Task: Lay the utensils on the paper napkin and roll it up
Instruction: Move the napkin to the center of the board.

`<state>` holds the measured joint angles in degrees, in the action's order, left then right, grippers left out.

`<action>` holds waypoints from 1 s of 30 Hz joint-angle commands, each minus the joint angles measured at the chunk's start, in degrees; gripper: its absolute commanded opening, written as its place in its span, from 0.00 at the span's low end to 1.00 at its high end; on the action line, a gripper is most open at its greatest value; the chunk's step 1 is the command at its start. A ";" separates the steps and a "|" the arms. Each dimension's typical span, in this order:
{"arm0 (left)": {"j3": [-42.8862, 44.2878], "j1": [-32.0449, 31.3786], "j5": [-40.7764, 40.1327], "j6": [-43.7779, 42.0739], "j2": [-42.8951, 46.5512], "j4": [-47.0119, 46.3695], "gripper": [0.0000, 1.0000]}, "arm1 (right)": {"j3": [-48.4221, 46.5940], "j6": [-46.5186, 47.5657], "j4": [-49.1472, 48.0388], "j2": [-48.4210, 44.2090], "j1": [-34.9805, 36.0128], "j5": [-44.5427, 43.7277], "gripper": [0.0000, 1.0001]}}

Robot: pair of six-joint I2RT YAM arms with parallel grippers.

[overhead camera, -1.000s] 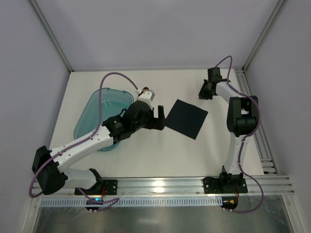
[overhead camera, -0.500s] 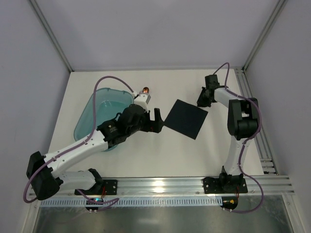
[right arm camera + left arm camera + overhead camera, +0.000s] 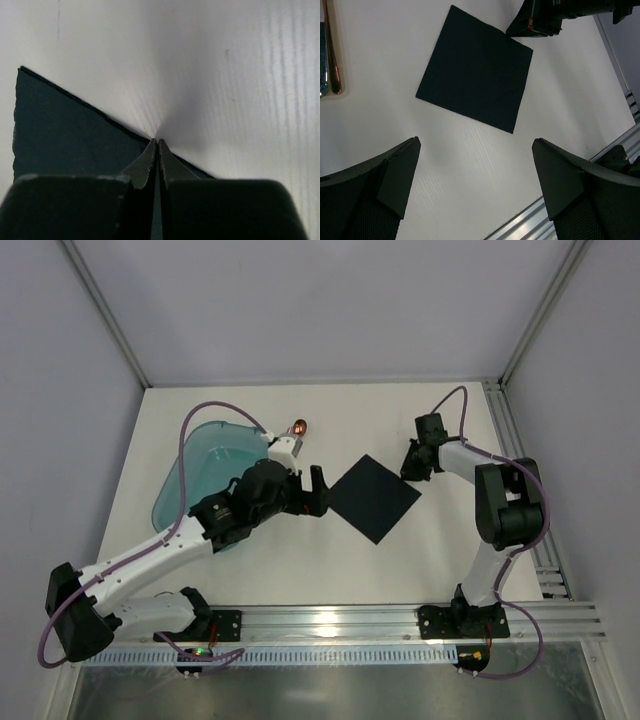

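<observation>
1. Resting flat on the white table (image 3: 330,570), the thin, dark navy, square paper napkin (image 3: 375,498) lies a little right of the surface's middle, about halfway between its near and far edges. You see it turned like a diamond, with one corner toward the far edge and one toward the near edge.
2. Your right gripper (image 3: 408,470) sits low at the napkin's far right side. In the right wrist view its fingers (image 3: 145,160) are pressed together to a thin seam, and their tips meet over the napkin's edge. You cannot tell whether any paper is nipped between them.
3. Your left gripper (image 3: 316,494) hovers just beside the napkin's left corner, apart from it. Its fingers (image 3: 395,170) are spread wide with nothing between them. In the left wrist view they frame bare table, with the napkin beyond them and the right gripper's black body at the napkin's far corner.
4. A shiny copper-coloured metal spoon (image 3: 299,426) shows its small oval bowl toward the far edge of the surface, near the far right corner of the translucent teal plastic tub (image 3: 190,455) and well apart from the napkin. In the left wrist view a slim copper handle (image 3: 335,55) runs along the picture's left side, beside the tub's rim. You cannot tell how many utensils lie there.
5. The tub stands toward the left edge of the surface, partly covered by your left arm.
</observation>
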<state>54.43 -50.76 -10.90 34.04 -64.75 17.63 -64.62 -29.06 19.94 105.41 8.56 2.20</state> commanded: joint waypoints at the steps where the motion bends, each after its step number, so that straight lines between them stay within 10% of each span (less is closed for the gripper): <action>1: -0.91 0.40 -0.09 0.32 2.26 -2.60 0.99 | 0.99 -0.47 -1.93 -1.78 3.38 -0.35 0.04; 21: -3.46 0.66 -5.45 1.29 5.96 3.20 0.99 | 11.97 -6.27 -2.72 -7.49 14.47 -6.06 0.04; 28: 6.11 5.66 -2.83 -1.26 -2.82 9.96 0.93 | 12.59 -5.04 -0.88 -15.91 14.56 -5.54 0.04; 30: 10.50 8.91 1.46 -2.04 -7.83 12.86 0.78 | 12.85 -4.26 0.35 -20.99 14.56 -5.98 0.04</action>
<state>59.42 -45.39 -13.28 34.15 -68.73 27.00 -51.68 -34.26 18.52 92.66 22.76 -2.42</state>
